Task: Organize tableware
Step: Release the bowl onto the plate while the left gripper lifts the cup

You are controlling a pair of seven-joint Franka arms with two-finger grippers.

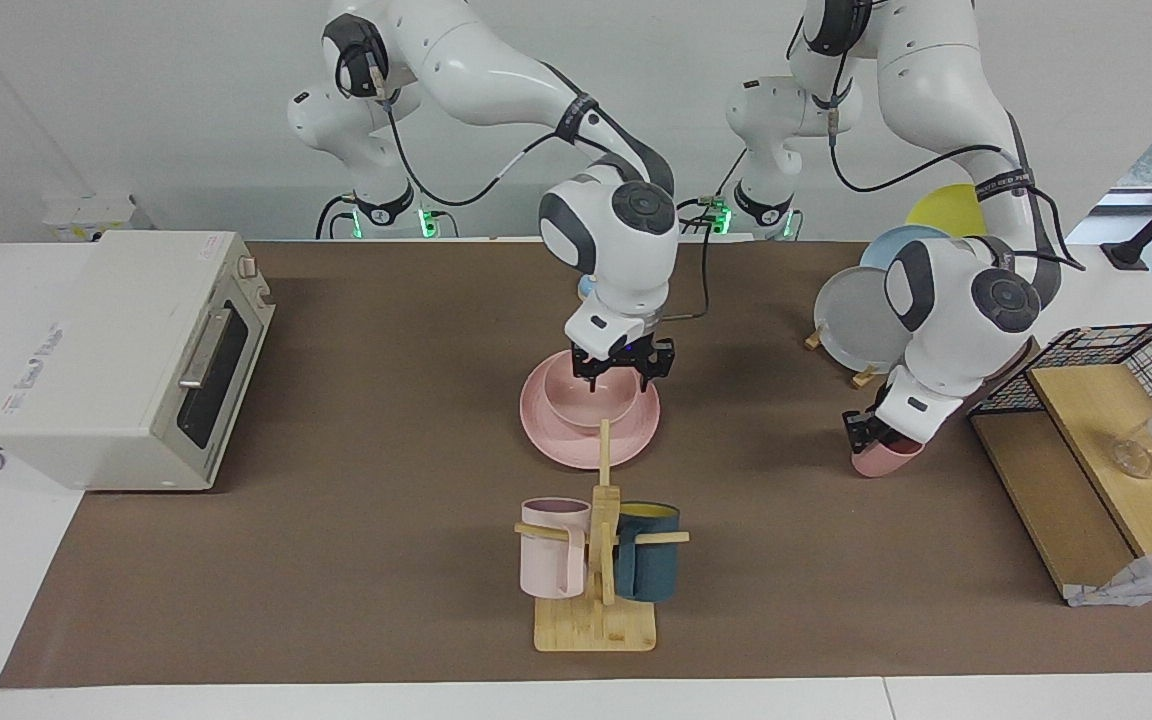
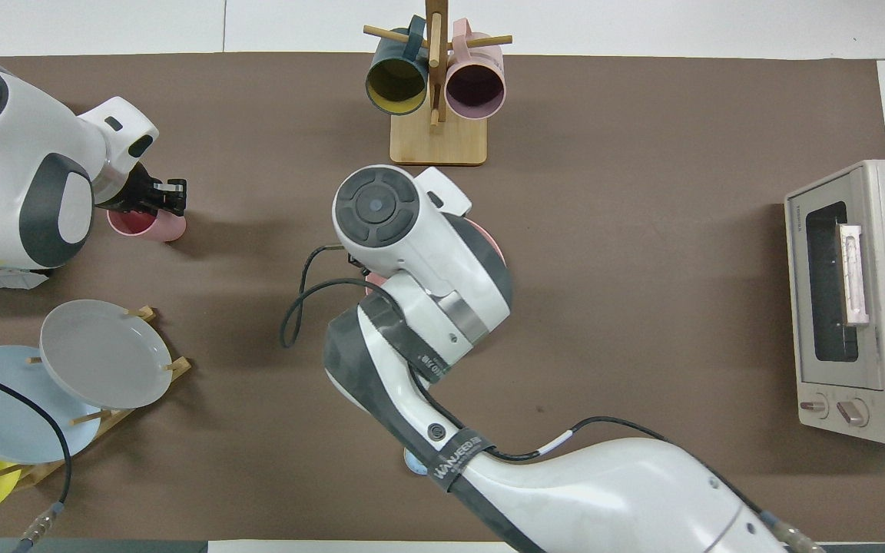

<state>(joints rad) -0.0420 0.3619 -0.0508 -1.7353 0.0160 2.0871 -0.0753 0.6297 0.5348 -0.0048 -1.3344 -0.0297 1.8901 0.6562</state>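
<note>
The pink plate (image 1: 556, 435) lies at the table's middle with the pink bowl (image 1: 591, 400) standing in it. My right gripper (image 1: 621, 378) is over the edge of the bowl, fingers spread, holding nothing. In the overhead view my right arm hides the bowl and only a sliver of the plate (image 2: 495, 240) shows. The pink cup (image 1: 891, 458) is toward the left arm's end, upright, its base on the mat. My left gripper (image 1: 864, 432) is closing on its rim; both also show in the overhead view, cup (image 2: 152, 226) and gripper (image 2: 170, 198).
A wooden mug tree (image 1: 596, 620) with a pale pink mug (image 1: 551, 560) and a teal mug (image 1: 648, 565) stands farther from the robots than the plate. A toaster oven (image 1: 126, 360) is at the right arm's end. A plate rack (image 1: 861, 320) and a wire basket (image 1: 1126, 350) are at the left arm's end.
</note>
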